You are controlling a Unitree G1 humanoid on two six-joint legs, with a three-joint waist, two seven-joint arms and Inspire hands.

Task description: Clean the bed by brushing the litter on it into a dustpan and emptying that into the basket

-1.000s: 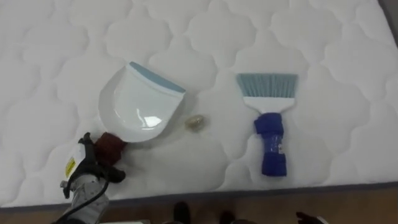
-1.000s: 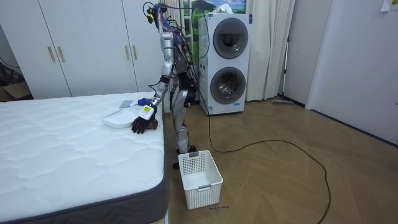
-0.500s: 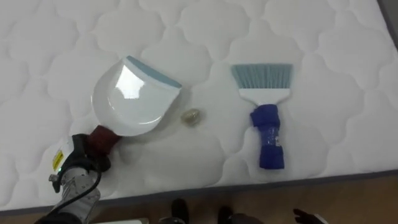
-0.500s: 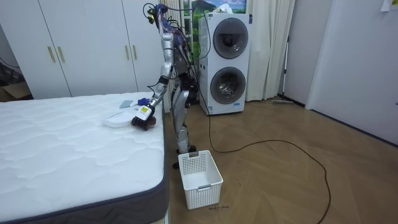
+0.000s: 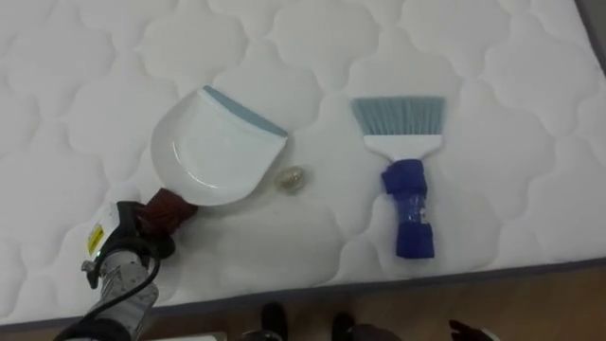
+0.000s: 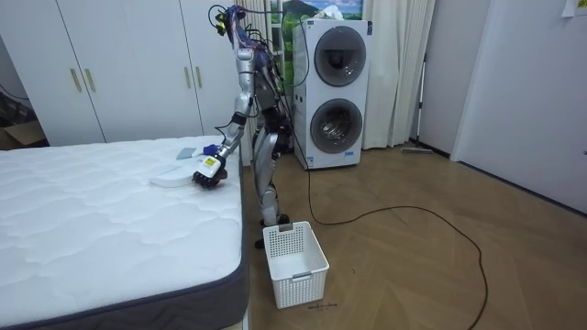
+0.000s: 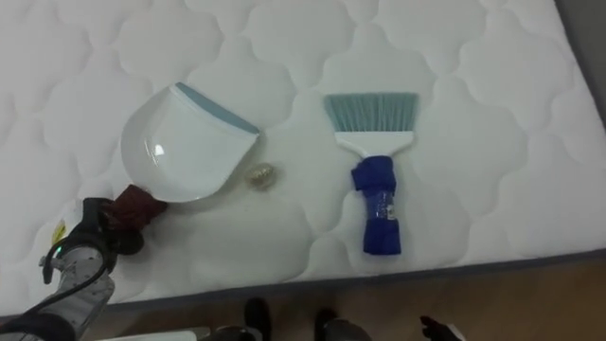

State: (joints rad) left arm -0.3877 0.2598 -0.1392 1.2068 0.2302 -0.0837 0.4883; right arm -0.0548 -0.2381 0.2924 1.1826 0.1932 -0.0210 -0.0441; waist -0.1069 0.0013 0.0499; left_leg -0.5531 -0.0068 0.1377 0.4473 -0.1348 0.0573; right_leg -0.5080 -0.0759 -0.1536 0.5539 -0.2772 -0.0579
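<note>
Litter on this bed comes down to one small, crumpled, yellowish scrap (image 5: 292,178), lying on the quilted white mattress (image 5: 492,76) just off the blue lip of the dustpan (image 5: 216,147) and not yet inside it. Over the last second the pan has been slid slightly across the mattress, bringing its open edge closer to the scrap. The brush and the scrap have kept their places relative to each other, so the slight drift of the whole view is the camera's own. The left hand (image 5: 128,248) is curled round the pan's reddish-brown handle (image 5: 170,208) near the bed's edge. The blue-handled brush (image 5: 405,180) lies flat and untouched, bristles away from the robot, well apart to the right of the scrap. The right hand (image 5: 466,331) barely shows at the lower edge over the floor, and how it is held cannot be told. In the room view the robot stands at the bedside with a white basket (image 6: 295,263) on the floor nearby. The pan looks about placed, so the sweep itself probably waits on the brush.
</note>
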